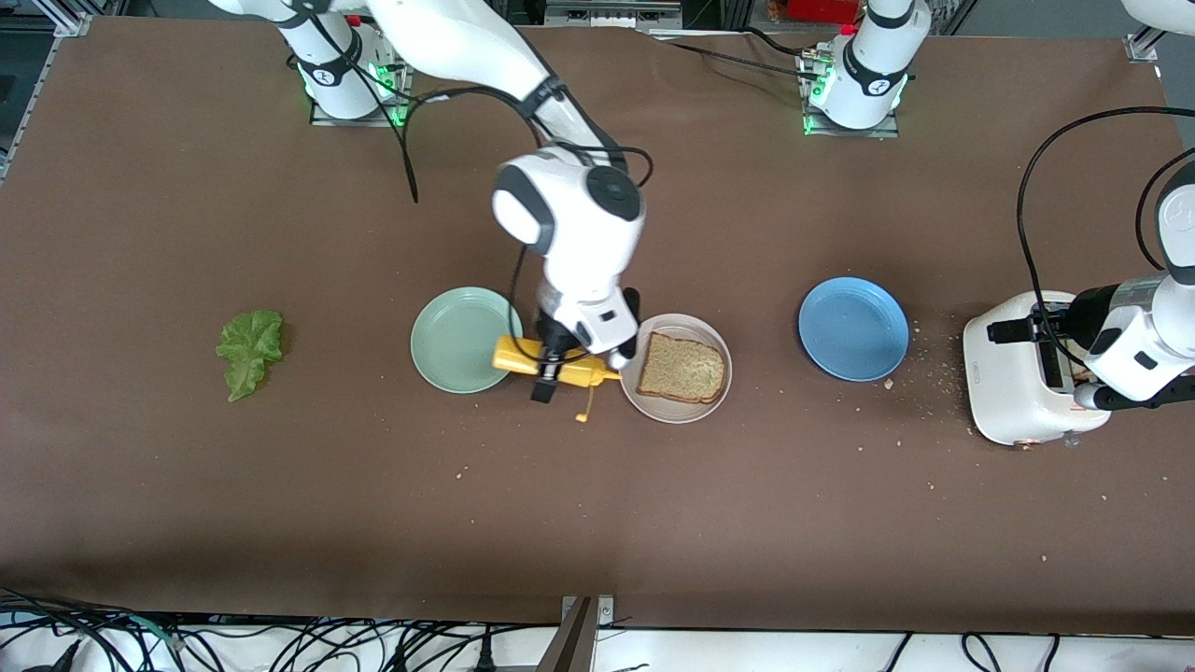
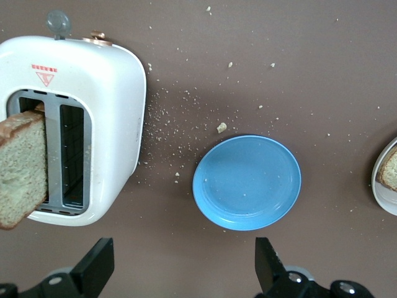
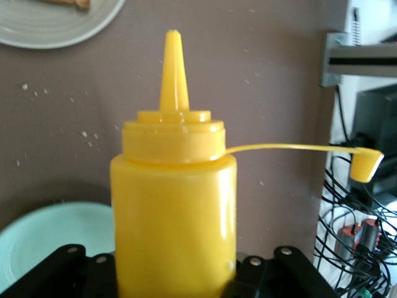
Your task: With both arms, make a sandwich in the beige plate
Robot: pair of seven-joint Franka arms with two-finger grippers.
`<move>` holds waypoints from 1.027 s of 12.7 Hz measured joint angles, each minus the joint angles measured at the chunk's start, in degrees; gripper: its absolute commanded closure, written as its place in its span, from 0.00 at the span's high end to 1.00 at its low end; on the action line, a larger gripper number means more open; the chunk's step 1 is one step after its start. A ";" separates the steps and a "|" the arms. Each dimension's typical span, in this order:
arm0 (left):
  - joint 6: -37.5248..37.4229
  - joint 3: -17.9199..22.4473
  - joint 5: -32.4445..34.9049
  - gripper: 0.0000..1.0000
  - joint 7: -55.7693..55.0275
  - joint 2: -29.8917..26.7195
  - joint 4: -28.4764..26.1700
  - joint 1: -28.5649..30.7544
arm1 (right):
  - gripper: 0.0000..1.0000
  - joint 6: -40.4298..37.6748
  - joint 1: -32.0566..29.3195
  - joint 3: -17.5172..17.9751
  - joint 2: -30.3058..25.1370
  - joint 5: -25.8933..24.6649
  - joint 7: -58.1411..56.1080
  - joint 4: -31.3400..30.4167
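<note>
The beige plate (image 1: 674,409) holds one brown toasted bread slice (image 1: 682,368); its rim also shows in the right wrist view (image 3: 56,25) and the left wrist view (image 2: 383,186). My right gripper (image 1: 549,366) is shut on a yellow squeeze bottle (image 3: 173,205) that lies sideways between the mint-green plate (image 1: 457,338) and the beige plate, nozzle toward the bread, cap hanging open. My left gripper (image 2: 183,273) hangs open and empty over the toaster (image 1: 1018,378). A second bread slice (image 2: 22,167) stands in a toaster slot. The lettuce leaf (image 1: 250,350) lies toward the right arm's end.
A blue plate (image 1: 852,329) sits between the beige plate and the toaster, bare in the left wrist view (image 2: 247,182). Crumbs are scattered on the brown table around the toaster. Cables hang along the table edge nearest the front camera.
</note>
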 measured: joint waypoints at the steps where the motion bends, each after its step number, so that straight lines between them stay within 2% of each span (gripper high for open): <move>1: 0.00 -0.03 0.00 1.00 -0.27 0.00 -0.01 -0.06 | 0.00 -0.36 -1.45 -1.10 -2.92 2.87 -2.68 -1.46; 4: -0.01 -0.05 0.00 1.00 -0.40 0.00 -0.02 -0.09 | 0.00 -3.00 -4.36 -6.23 -8.89 11.69 -7.02 -5.19; 6: -0.02 -0.06 0.00 1.00 -0.42 0.00 -0.03 -0.09 | 0.00 -4.47 -6.96 -8.26 -11.35 17.30 -8.26 -6.44; 13: -0.02 -0.10 0.00 1.00 -0.43 0.00 -0.07 -0.10 | 0.00 -5.05 -18.33 -9.11 -20.56 40.89 -13.67 -18.78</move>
